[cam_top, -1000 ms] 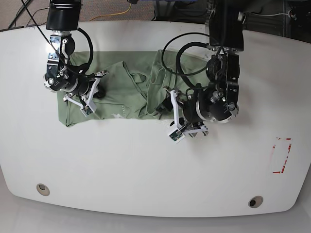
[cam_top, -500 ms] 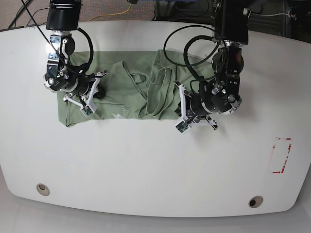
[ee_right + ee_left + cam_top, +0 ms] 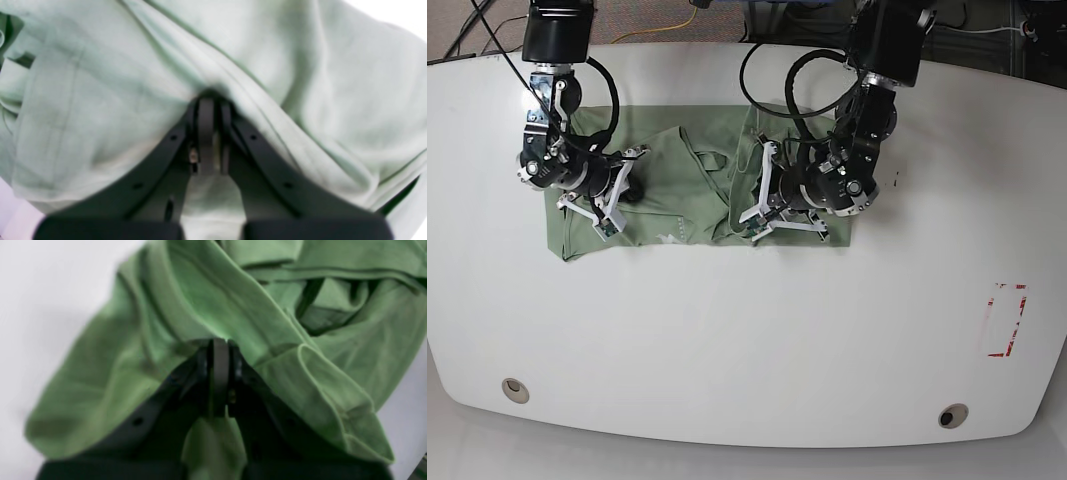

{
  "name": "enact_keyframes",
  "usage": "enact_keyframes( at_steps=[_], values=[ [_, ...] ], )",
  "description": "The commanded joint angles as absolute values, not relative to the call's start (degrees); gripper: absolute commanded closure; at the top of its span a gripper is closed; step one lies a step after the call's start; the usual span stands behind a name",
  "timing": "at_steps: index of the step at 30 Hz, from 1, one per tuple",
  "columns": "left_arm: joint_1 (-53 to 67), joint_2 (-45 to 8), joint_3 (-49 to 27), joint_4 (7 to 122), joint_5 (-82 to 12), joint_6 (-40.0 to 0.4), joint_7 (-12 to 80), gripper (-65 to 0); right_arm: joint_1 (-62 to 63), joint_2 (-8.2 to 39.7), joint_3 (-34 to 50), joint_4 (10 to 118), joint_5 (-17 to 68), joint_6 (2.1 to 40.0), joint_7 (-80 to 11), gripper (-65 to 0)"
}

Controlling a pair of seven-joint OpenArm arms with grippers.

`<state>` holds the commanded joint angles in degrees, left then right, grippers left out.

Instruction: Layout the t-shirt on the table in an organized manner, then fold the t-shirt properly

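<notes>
The pale sage-green t-shirt (image 3: 677, 190) lies crumpled across the far half of the white table (image 3: 727, 340), bunched in folds around its middle. My right gripper (image 3: 622, 190), on the base view's left, rests on the shirt's left part. In its wrist view the right gripper (image 3: 208, 100) is shut on a ridge of the t-shirt (image 3: 100, 83). My left gripper (image 3: 755, 197) sits over the bunched middle. The left gripper (image 3: 218, 341) is shut on a fold of the t-shirt (image 3: 233, 300). The shirt's right end is partly hidden under that arm.
A red tape rectangle (image 3: 1005, 320) marks the table's right side. Two grommet holes (image 3: 515, 388) (image 3: 953, 414) sit near the front edge. Cables and dark gear lie beyond the back edge (image 3: 677, 25).
The left arm has swung from the shirt's front-right edge up and leftward onto the bunched middle. The right arm has stayed put.
</notes>
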<state>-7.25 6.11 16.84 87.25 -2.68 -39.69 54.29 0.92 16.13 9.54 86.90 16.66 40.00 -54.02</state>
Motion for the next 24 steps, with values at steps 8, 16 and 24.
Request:
enact_keyframes(
  at_steps=[8,16,24],
  values=[
    [-7.7,9.0,19.9,86.1,-2.9,-39.9,54.0,0.0,0.9,16.1,9.5,86.9,16.7,40.0,-54.0,-2.7],
    [-9.5,9.0,25.1,90.0,-4.3,-39.9,54.3,0.0,0.9,16.1,9.5,86.9,16.8,40.0,-54.0,-2.7],
    [-8.7,9.0,14.9,98.2,-4.1,-39.5,57.5,0.0,0.9,16.1,9.5,86.9,16.8,40.0,-54.0,-2.7]
  ],
)
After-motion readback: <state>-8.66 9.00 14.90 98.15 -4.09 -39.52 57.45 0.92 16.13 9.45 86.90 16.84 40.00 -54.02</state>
